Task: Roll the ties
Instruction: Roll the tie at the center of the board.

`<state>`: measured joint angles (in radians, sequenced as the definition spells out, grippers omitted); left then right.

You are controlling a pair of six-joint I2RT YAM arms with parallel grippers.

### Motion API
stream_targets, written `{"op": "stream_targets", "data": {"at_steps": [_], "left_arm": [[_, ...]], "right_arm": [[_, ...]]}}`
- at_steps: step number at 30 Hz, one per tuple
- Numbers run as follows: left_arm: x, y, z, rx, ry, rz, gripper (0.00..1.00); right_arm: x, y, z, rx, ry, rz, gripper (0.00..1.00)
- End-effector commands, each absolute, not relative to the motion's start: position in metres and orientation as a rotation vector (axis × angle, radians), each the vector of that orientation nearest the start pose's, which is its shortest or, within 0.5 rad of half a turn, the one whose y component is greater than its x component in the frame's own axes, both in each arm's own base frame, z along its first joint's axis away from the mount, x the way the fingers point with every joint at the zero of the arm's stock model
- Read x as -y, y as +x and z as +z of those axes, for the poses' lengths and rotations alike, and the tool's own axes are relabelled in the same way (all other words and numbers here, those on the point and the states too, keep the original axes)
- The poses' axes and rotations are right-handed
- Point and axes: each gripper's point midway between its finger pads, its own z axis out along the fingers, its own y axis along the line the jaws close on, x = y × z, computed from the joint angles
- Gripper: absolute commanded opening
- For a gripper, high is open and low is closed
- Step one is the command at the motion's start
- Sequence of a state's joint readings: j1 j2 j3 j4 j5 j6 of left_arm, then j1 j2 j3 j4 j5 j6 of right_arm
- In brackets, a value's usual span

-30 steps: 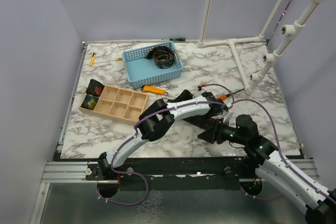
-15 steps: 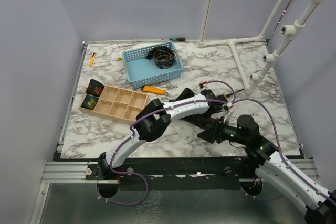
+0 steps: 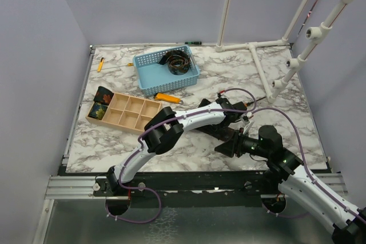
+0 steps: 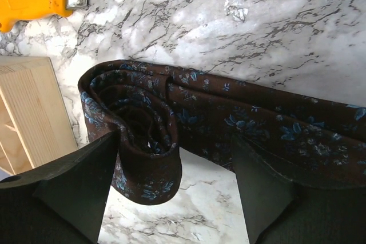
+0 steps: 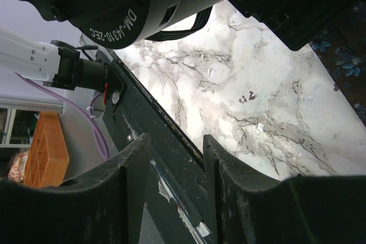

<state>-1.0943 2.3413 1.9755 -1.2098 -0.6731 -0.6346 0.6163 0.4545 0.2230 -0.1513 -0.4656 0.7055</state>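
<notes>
Top external, blue basket (image 3: 150, 72): coiled tie (image 3: 178, 62)
Wooden tray (image 3: 137, 114): rolled ties (image 3: 98, 111), left cells
Motor label (image 5: 117, 24): DM-J4310-2EC
Left gripper (image 4: 174, 147): spread astride floral tie (image 4: 137, 112)
Right gripper (image 5: 176, 141): parted, empty

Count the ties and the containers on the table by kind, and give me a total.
Ties: 4 (basket coil, two organiser rolls, part-rolled tie)
Containers: 2 (blue basket, wooden organiser)
Total: 6
</notes>
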Motion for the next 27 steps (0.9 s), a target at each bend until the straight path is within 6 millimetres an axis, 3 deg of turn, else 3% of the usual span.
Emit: {"op": "stream_targets", "data": {"at_steps": [1, 8, 13, 27], "left_arm": [[0.369, 0.262, 0.055, -2.519, 0.565, 0.354, 0.8], [0.392, 0.257, 0.045, -2.556, 0.542, 0.214, 0.83], [0.396, 0.256, 0.043, -2.562, 0.519, 0.18, 0.87], [0.392, 0.269, 0.087, -2.487, 0.445, 0.131, 0.97]], "right_arm": [[-0.216, 0.11, 0.111, -2.188, -0.28, 1.33, 0.46], [-0.217, 0.108, 0.116, -2.16, -0.302, 1.351, 0.47], [-0.218, 0.105, 0.123, -2.123, -0.324, 1.377, 0.47], [-0.214, 0.106, 0.143, -2.051, -0.332, 1.359, 0.52]]}}
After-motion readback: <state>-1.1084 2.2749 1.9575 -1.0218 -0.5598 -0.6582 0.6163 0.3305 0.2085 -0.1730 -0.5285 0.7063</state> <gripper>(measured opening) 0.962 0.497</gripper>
